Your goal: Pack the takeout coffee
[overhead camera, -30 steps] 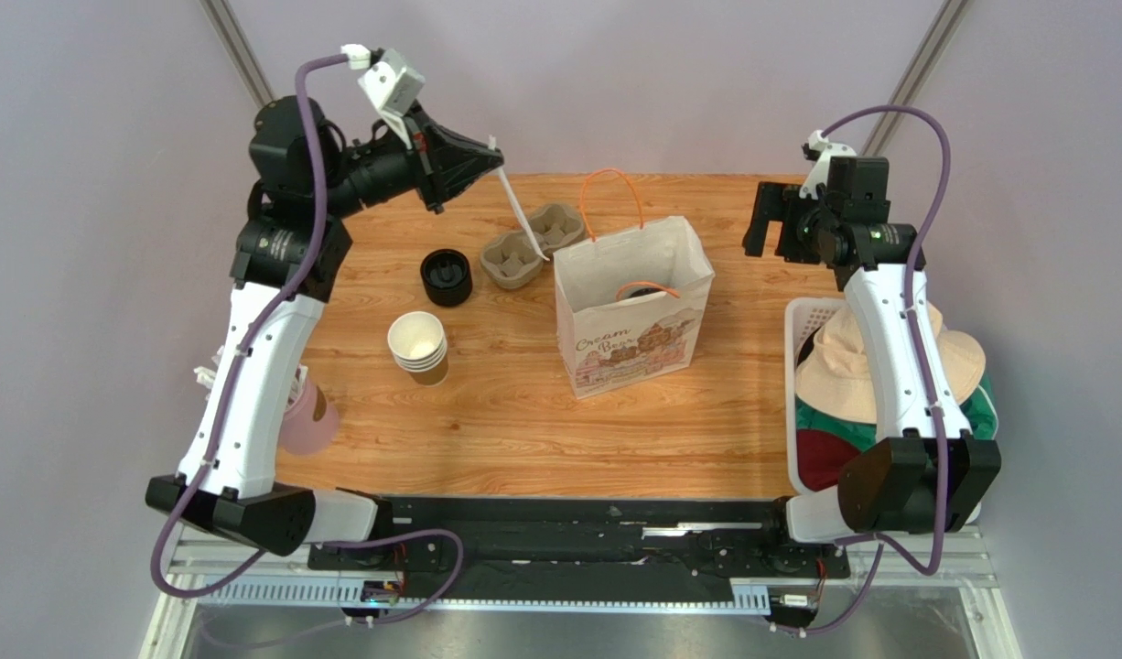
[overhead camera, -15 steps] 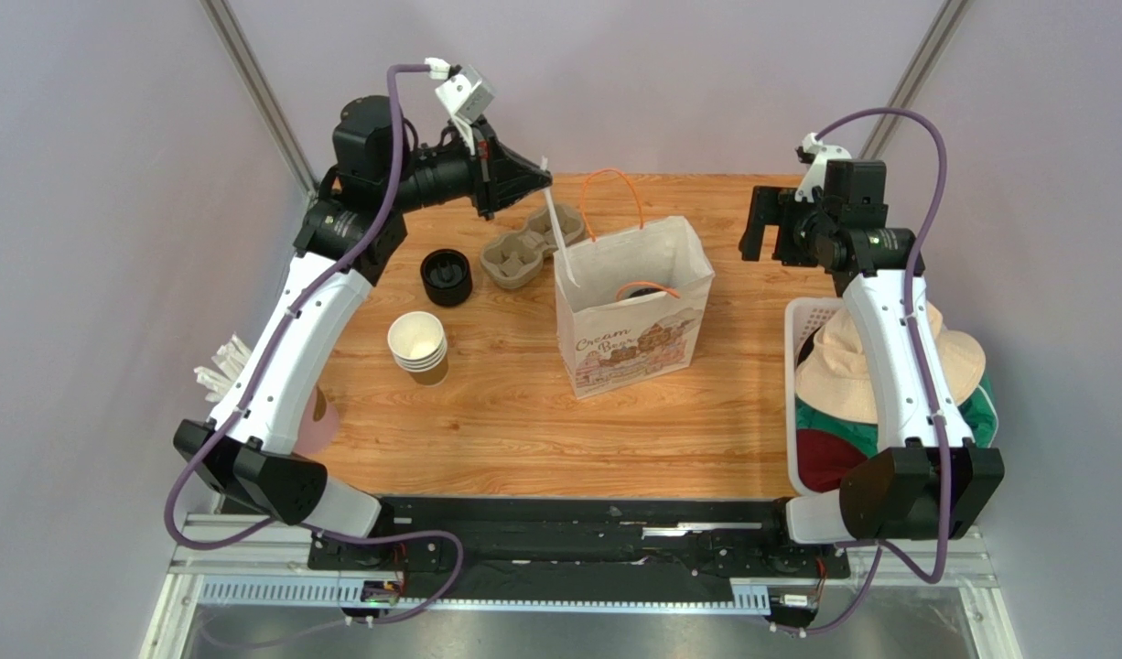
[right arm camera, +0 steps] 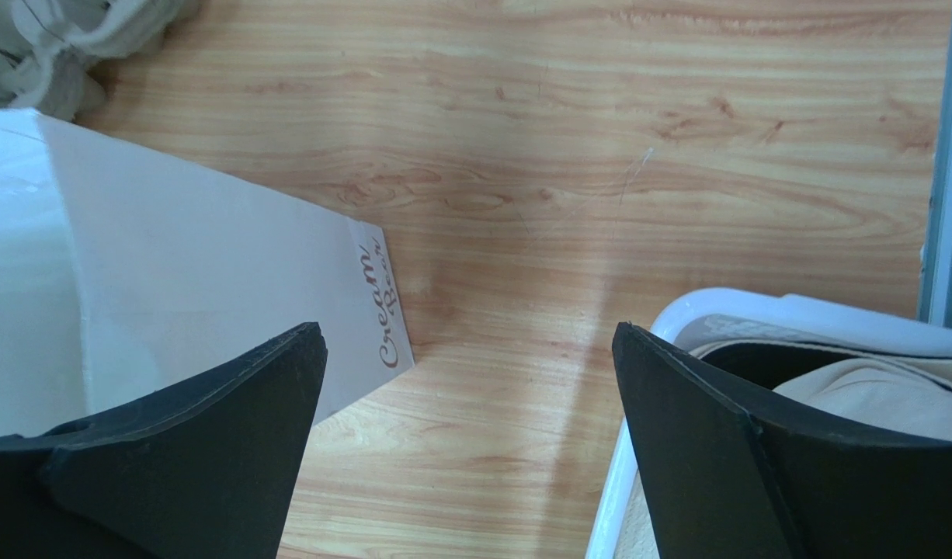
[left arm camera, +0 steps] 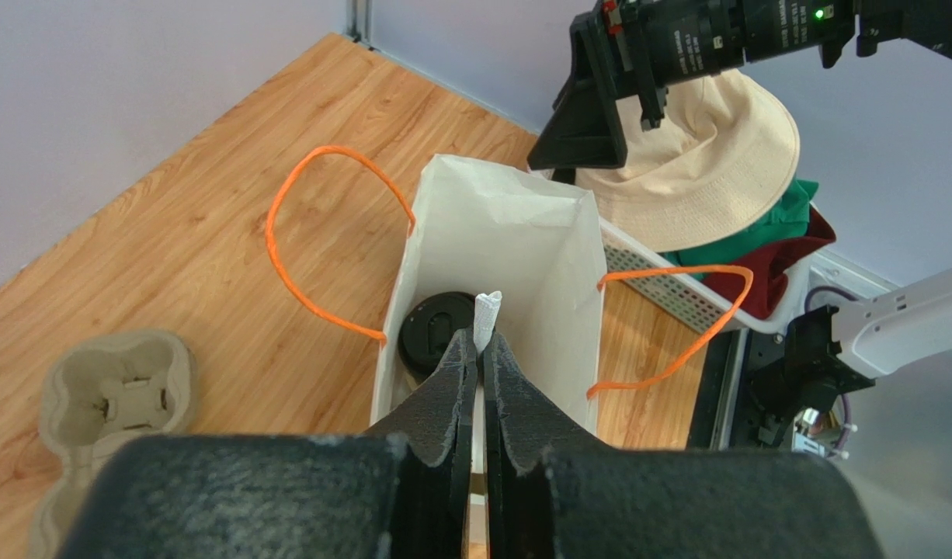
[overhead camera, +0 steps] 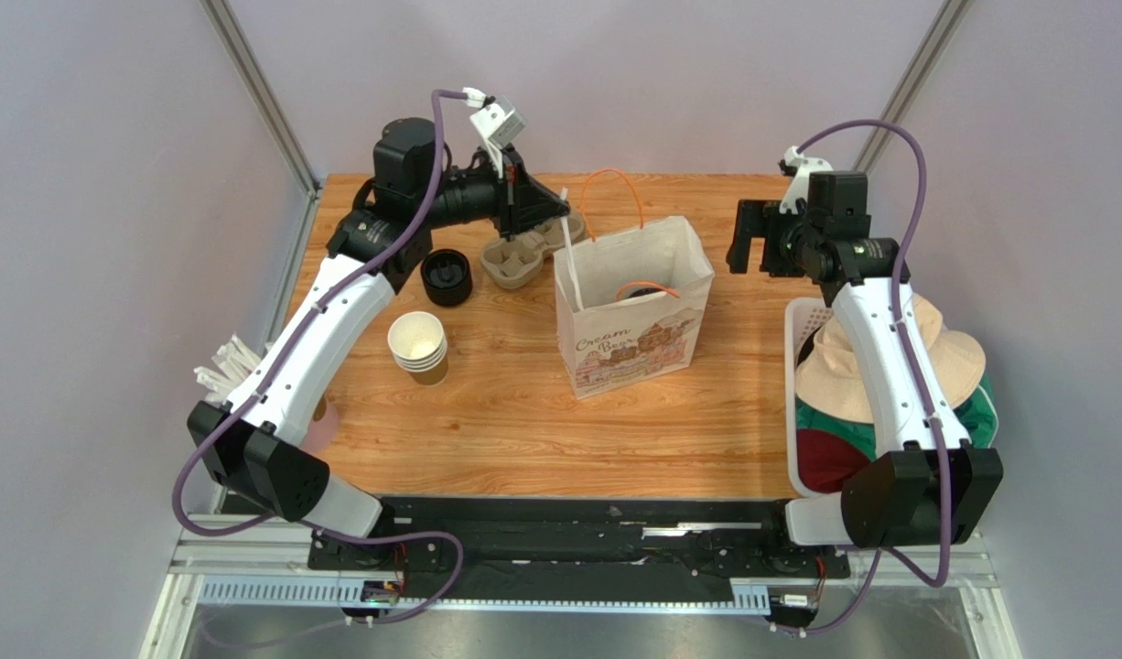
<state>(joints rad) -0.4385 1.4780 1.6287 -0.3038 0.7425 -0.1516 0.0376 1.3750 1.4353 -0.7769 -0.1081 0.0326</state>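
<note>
Only the top of the takeout coffee (left arm camera: 436, 334) is seen: a round black sip lid, set low inside the white paper bag (overhead camera: 629, 330) against its back inner wall. The brown cup beneath the lid is hidden by the bag's sides. The bag is stood upright near the middle of the table (overhead camera: 525, 412), with its orange handles spread outward.

Compared with a second ago, the left arm is found swung rightward from the rear left corner. The left gripper (left arm camera: 478, 349), earlier held above the black lid stack (overhead camera: 447, 276) and the cup carrier (overhead camera: 519, 257), is now brought up to the bag's left rim. The right gripper (right arm camera: 469, 384) is shifted a little toward the bag. The bag, the coffee and the stack of lidless cups (overhead camera: 418, 343) are left where they were.

The left gripper's fingers are pressed together on a thin white stick (left arm camera: 487, 315), which is pinched close to its upper end and pointed down toward the bag's mouth. The coffee lid is seen just below and beyond those fingertips, slightly to their left in the wrist view, and is not touched by them. The right gripper's fingers are spread wide, with nothing between them, and are held off the bag's right side, near the white basket (overhead camera: 800, 323), well apart from the coffee.
</note>
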